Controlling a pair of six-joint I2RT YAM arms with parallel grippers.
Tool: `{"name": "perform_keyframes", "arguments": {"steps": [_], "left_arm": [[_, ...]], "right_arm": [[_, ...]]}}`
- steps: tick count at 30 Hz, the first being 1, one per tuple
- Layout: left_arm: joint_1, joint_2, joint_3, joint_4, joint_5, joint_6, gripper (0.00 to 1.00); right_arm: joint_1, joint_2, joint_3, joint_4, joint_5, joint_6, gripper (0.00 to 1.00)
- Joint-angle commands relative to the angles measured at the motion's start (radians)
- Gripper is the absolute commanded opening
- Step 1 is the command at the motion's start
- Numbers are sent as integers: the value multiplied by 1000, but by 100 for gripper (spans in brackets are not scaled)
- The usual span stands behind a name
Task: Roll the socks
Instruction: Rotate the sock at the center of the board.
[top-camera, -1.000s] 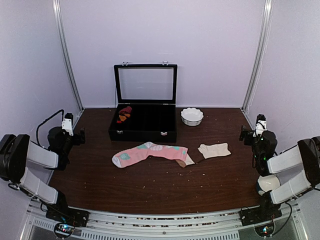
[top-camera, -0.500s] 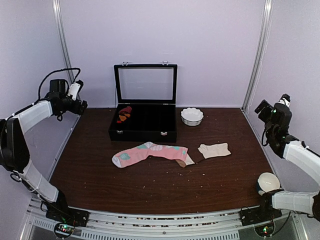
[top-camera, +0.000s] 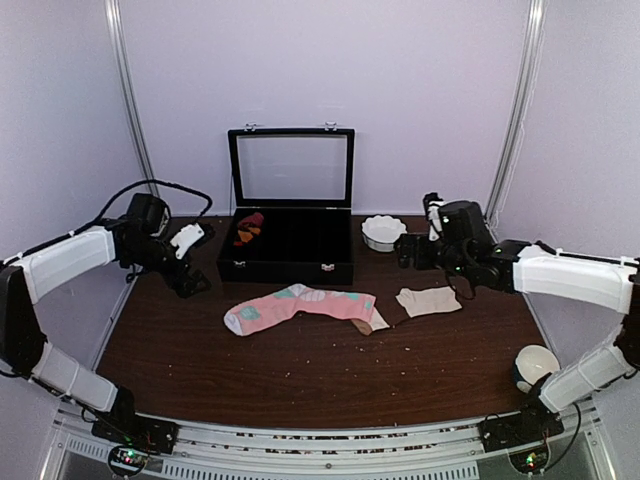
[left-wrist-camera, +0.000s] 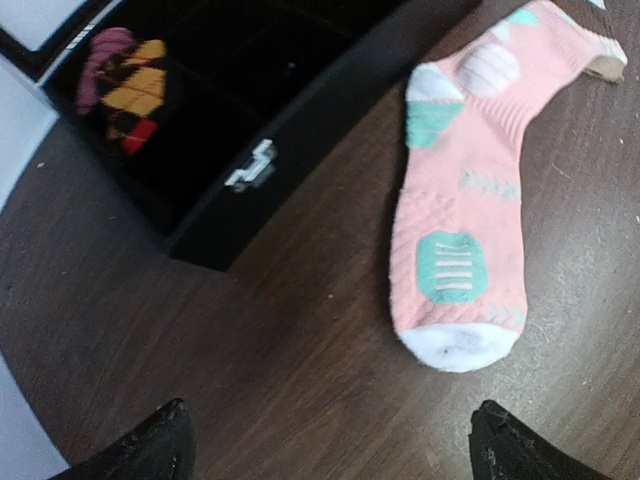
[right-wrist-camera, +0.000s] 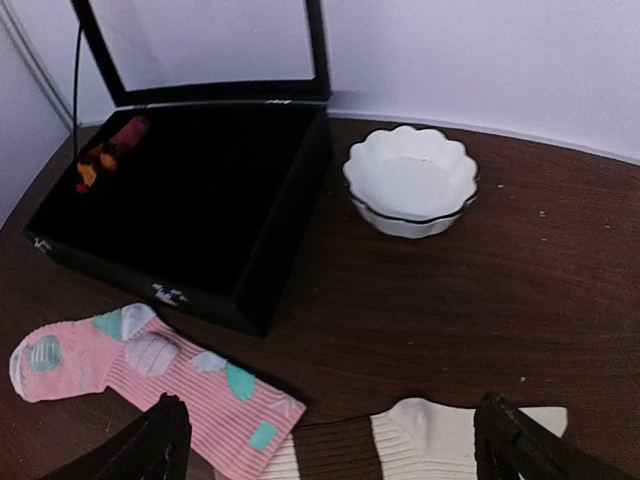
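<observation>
Since the earlier frame both arms have swung down and inward from the sides of the top view; the socks have not moved. The left gripper (top-camera: 192, 278) now hangs at middle left, near the left front corner of the black box (top-camera: 285, 270). Its jaws are wide open with nothing between them. The right gripper (top-camera: 412, 253) is at middle right, between the white bowl (top-camera: 384, 232) and the cream sock (top-camera: 428, 300), and its jaws are also spread wide and empty.

The pink sock (top-camera: 300, 305) lies flat in the centre of the frame, with its white toe end to the left and its pink cuff to the right. The box's front wall is just above it, with a strip of table (top-camera: 300, 380) between them. The cream sock lies flat to the right of the pink cuff, with its left end running under the cuff.

Below both socks the wood is bare across the lower part of the frame — the widest free room. The box lid stands upright, and a dark red and orange bundle (top-camera: 248, 228) lies in the box's left part.
</observation>
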Motion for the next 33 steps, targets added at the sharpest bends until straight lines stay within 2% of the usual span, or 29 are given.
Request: {"name": "perform_keyframes", "arguments": {"steps": [1,5,9,20,22,24,29,33], "left_arm": [[-55,111,17,17,-35,34,98],[-78,164,15,52,-28,17,98],[-118,212,2,61,-28,35,98],[-172,352,42,50,-43,27,97],[-176,371,59,38,-37,27,91],[-183,391,83,17,-40,32,80],[-202,426,128,-44,-23,41,43],[-207,421,141,-95,1,40,29]], "right_arm": [[121,151,128,-103,-9,-16,98],[164,307,264,-195,-44,-20,93],[181,394,329,-228,-58,-26,90],[187,384,291,-213,-25,-17,87],[187,384,285,-211,-22,-27,87],[188,389,287,-215,-15,-38,86],[187,397,302,-229,-27,-71,83],[187,409,313,-242,-30,-91,81]]}}
